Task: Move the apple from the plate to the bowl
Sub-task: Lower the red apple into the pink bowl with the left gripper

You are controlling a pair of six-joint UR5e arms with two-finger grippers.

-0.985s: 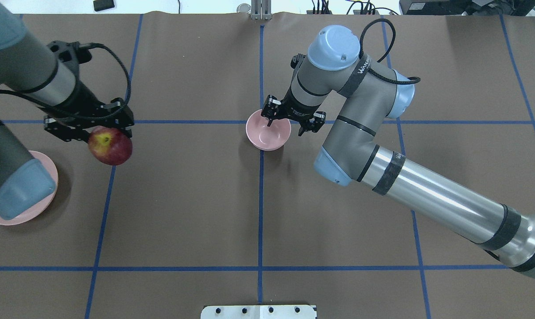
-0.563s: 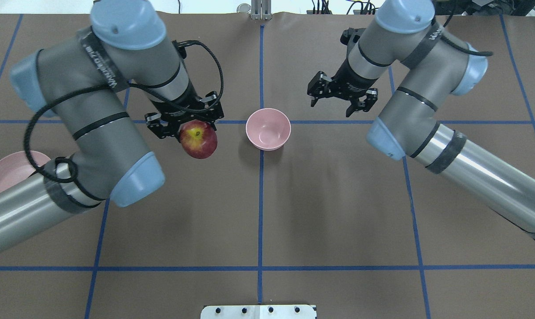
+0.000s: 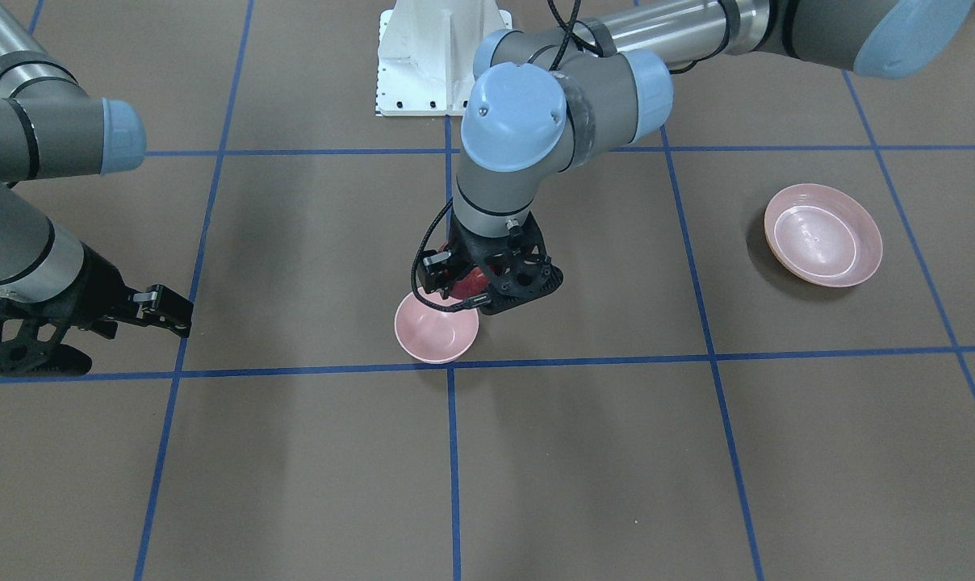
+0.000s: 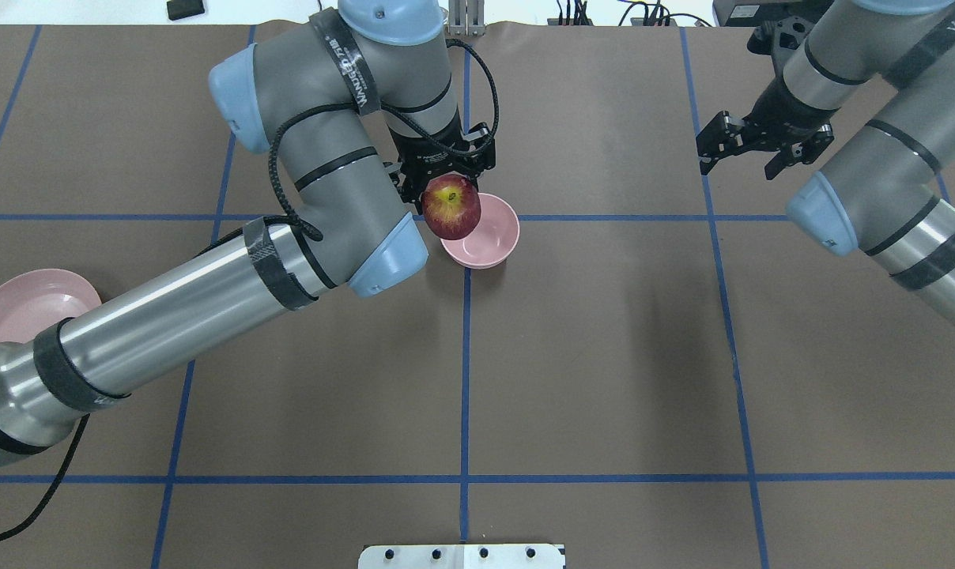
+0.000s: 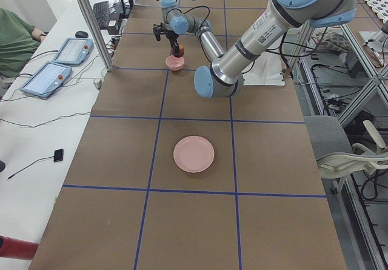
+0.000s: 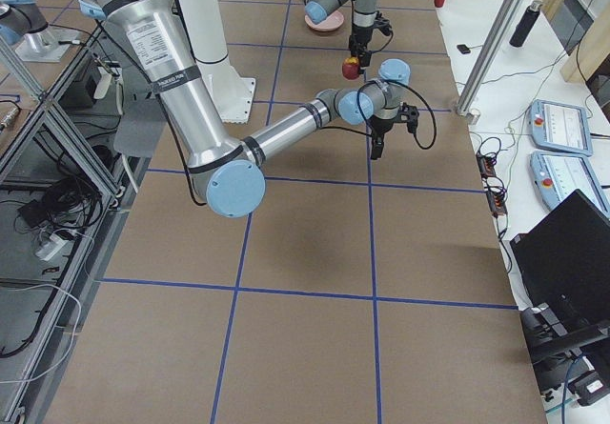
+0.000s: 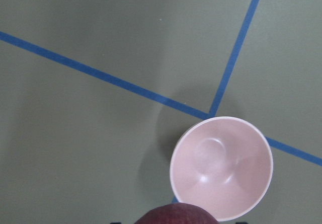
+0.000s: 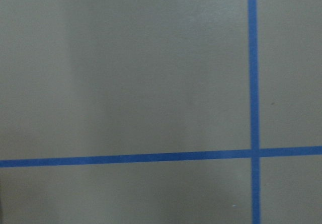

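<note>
Apple point(image 4: 451, 207) hangs over brown table point(image 4: 604, 356) crossed by blue tape lines point(image 4: 465, 379)

You will find the bowl point(image 4: 493, 237) on the table point(image 4: 604, 356), near its middle, right where two lines point(image 4: 465, 379) cross. The apple point(image 4: 451, 207) is up in the air, over the bowl's left edge, held in the left gripper point(image 3: 479, 282). It does not touch the bowl. The plate point(image 4: 19, 304) sits on the table far off to the left of the bowl. The right gripper point(image 4: 737, 162) hangs over the table, well apart from the bowl, on its right.
</note>
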